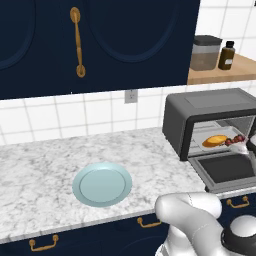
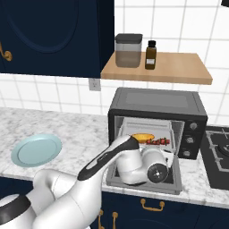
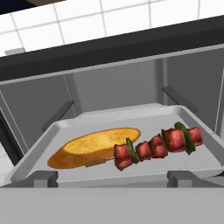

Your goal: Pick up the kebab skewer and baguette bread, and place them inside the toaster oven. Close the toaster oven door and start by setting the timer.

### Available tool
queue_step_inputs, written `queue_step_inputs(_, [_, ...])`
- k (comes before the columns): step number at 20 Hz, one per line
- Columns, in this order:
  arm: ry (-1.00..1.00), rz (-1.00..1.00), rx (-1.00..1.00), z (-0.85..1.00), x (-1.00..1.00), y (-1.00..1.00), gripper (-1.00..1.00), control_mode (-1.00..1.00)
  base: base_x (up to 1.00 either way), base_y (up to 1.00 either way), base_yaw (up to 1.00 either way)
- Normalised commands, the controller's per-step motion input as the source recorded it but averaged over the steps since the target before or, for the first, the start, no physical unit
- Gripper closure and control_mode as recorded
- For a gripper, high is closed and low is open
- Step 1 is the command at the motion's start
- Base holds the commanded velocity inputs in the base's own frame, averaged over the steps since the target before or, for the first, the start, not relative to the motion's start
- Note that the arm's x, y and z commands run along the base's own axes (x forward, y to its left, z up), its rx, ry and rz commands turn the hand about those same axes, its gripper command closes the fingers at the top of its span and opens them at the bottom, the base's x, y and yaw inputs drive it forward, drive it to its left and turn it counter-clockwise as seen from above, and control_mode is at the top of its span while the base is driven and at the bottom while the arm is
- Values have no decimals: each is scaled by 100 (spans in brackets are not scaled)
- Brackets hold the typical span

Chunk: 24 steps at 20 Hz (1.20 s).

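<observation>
The toaster oven [image 1: 210,107] [image 2: 156,103] stands on the counter with the toaster oven door [image 1: 227,170] [image 2: 176,179] folded down flat. Inside, on the metal tray [image 3: 131,111], the baguette bread [image 3: 94,146] [image 1: 216,140] [image 2: 143,137] lies on the left. The kebab skewer [image 3: 157,146] [image 1: 236,140] [image 2: 157,142] lies right of it, one end touching the loaf. My gripper [image 3: 113,179] [image 1: 240,148] hovers over the lowered door just outside the oven mouth. It points at the tray, open, with nothing between its fingers [image 3: 41,177].
A pale blue plate [image 1: 102,184] [image 2: 36,150] lies bare on the marble counter to the left. On a wooden shelf [image 2: 179,67] above the oven are a grey-lidded canister [image 2: 129,50] and a dark bottle [image 2: 151,54]. A stovetop [image 2: 219,152] adjoins the oven's right side.
</observation>
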Motion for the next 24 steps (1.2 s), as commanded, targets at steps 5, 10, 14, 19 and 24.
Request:
queue_step_inputs(5, [-1, -2, 0, -1, 7, 4, -100, -100, 0, 0, 0])
queue_step_inputs(10, [-3, 0, -4, -15, 0, 0, -100, -100, 0, 0, 0])
queue_step_inputs(14, [-4, 0, -20, -21, 0, 0, -100, -100, 0, 0, 0])
queue_step_inputs(19, [-2, 0, -15, -7, 7, 0, -100, -100, 0, 0, 0])
queue_step_inputs(24, [0, 0, -1, -13, 19, 1, -100, -100, 0, 0, 0])
